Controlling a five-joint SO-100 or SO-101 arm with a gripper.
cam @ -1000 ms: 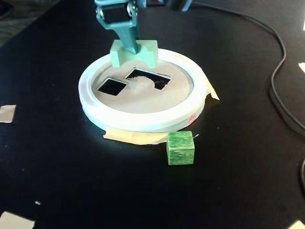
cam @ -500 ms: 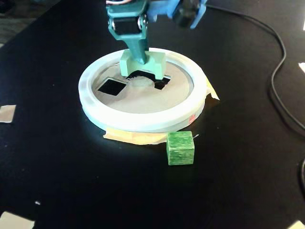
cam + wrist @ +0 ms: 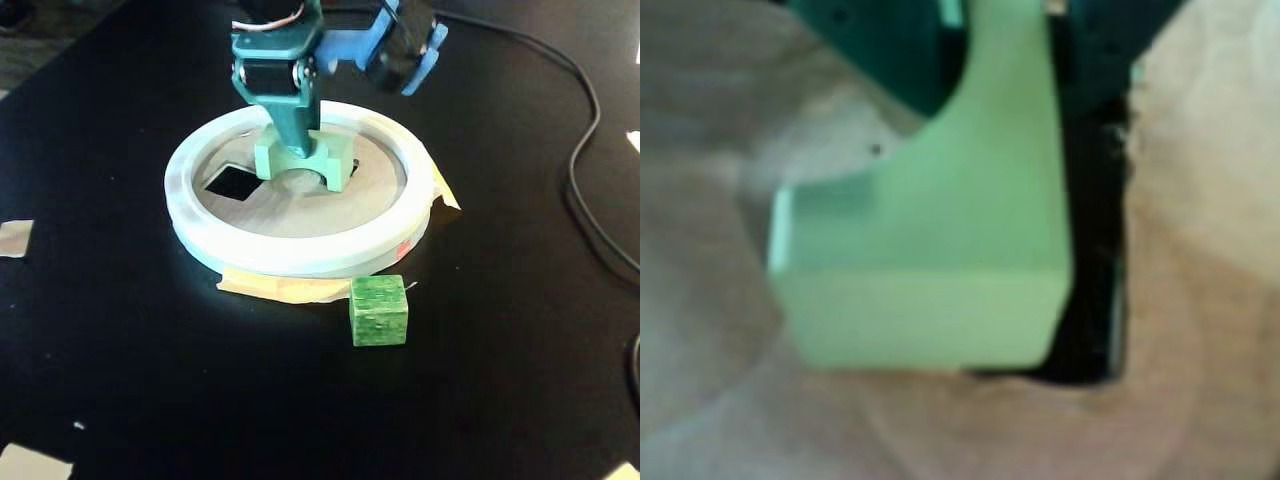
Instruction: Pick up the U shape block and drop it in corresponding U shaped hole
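Observation:
The light green U shape block (image 3: pixel 335 163) lies flat with its arch facing the front, on or just above the wooden lid (image 3: pixel 300 210) of a round white-rimmed sorter (image 3: pixel 300 258). My teal gripper (image 3: pixel 296 135) is shut on the block's middle from above. In the wrist view the block (image 3: pixel 940 260) fills the centre between the gripper's (image 3: pixel 1005 70) two fingers. A dark slot of a hole (image 3: pixel 1092 260) shows right against the block's right side; most of that hole is hidden by the block. I cannot tell whether the block touches the lid.
A square hole (image 3: pixel 232 181) is open in the lid, left of the block. A darker green cube (image 3: pixel 379 310) lies on the black table in front of the sorter. A black cable (image 3: pixel 590 215) runs along the right. Tape scraps (image 3: pixel 14 238) lie at the left edge.

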